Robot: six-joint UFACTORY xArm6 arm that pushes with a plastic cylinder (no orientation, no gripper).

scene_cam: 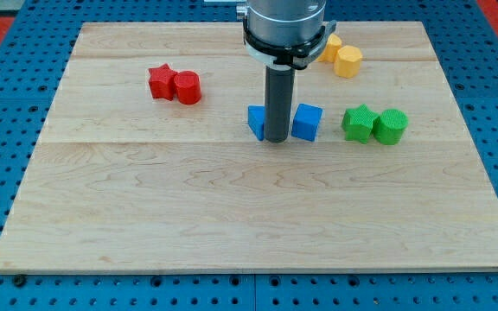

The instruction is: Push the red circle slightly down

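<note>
Wooden bench [145,216] fills most of the view, w/ blue studded mat around its edges.

View's left, upper part: red star [160,81] and red circle [187,87] sit side by side, touching, star on the view's left, circle on the view's right. Circle = short upright cylinder, flat top, bright red, ribbed sides. Bench below it (toward view's bottom) is bare wood; nothing blocks that side. Only neighbour in contact is the star at its left flank.

Centre: dark rod comes down from the arm's grey-black head at view's top. My tip [276,140] rests on the bench between two blue blocks: blue block [256,121] on the view's left, partly hidden behind the rod, shape not clear; blue cube [307,122] on the view's right, just beside the rod. Tip is well apart from the red circle, to the view's right and a bit lower. Left blue block lies roughly between tip and red pair.

No claw on this arm, just the rod, so nothing is held.

View's right: green star [359,122] touching green cylinder [391,126], level w/ the blue blocks. Above them, near view's top: two yellow blocks, yellow hexagon-ish block [348,61] in front, another yellow block [329,47] partly hidden behind the arm's head, shape unclear.
</note>
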